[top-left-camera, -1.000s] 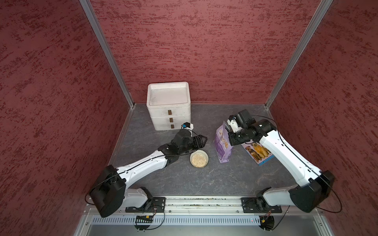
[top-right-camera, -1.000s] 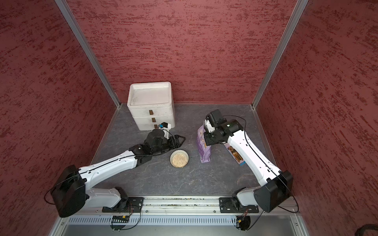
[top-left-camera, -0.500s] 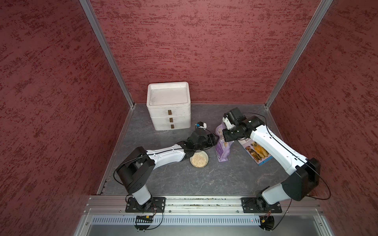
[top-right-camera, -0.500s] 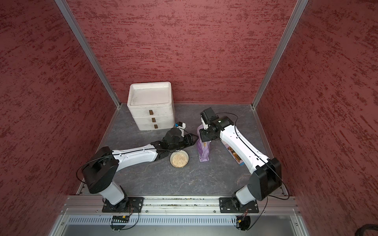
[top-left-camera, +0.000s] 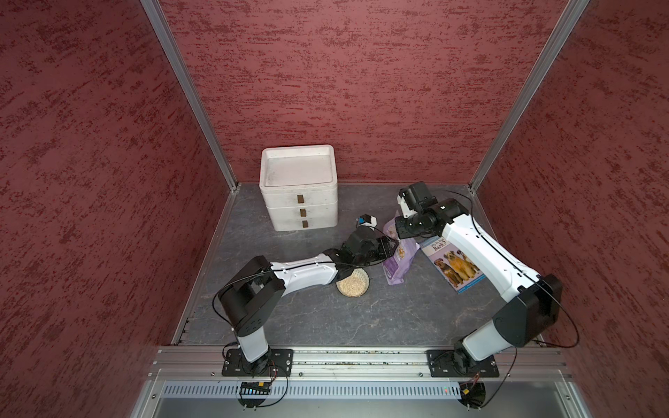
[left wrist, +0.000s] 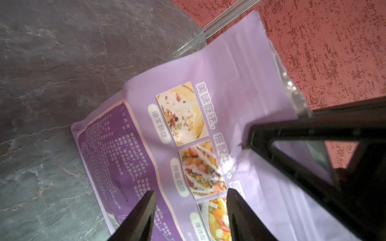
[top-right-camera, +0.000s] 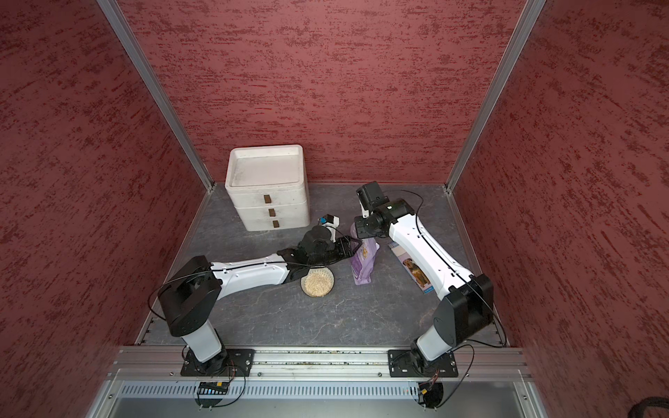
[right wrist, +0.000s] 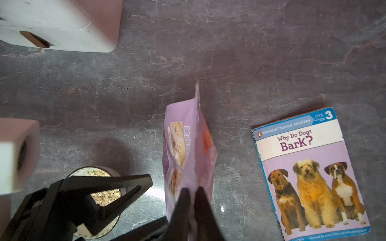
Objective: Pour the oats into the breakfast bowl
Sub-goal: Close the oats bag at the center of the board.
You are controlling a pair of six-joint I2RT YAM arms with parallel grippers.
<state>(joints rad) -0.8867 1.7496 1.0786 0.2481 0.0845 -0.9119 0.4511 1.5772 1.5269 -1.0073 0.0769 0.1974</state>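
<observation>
The lavender oats pouch [top-left-camera: 398,257] [top-right-camera: 363,263] stands on the grey floor, and my right gripper [right wrist: 193,193] is shut on its top edge. In the left wrist view the pouch's printed face [left wrist: 188,133] fills the middle of the frame. My left gripper [left wrist: 191,198] [top-left-camera: 388,247] is open, its fingertips close against that face without clasping it. The breakfast bowl [top-left-camera: 353,284] [top-right-camera: 317,283] sits left of the pouch, under the left wrist. It holds pale oats [right wrist: 105,196]. The oats in the pouch are hidden.
A dog-picture book [top-left-camera: 454,266] [right wrist: 309,171] lies flat to the right of the pouch, under my right forearm. The white three-drawer box [top-left-camera: 299,191] [right wrist: 58,27] stands at the back left. Red walls close in three sides.
My left arm has reached right, bringing its gripper from beside the bowl up to the pouch, and its jaws have narrowed. The right gripper has kept its hold on the pouch's top.
</observation>
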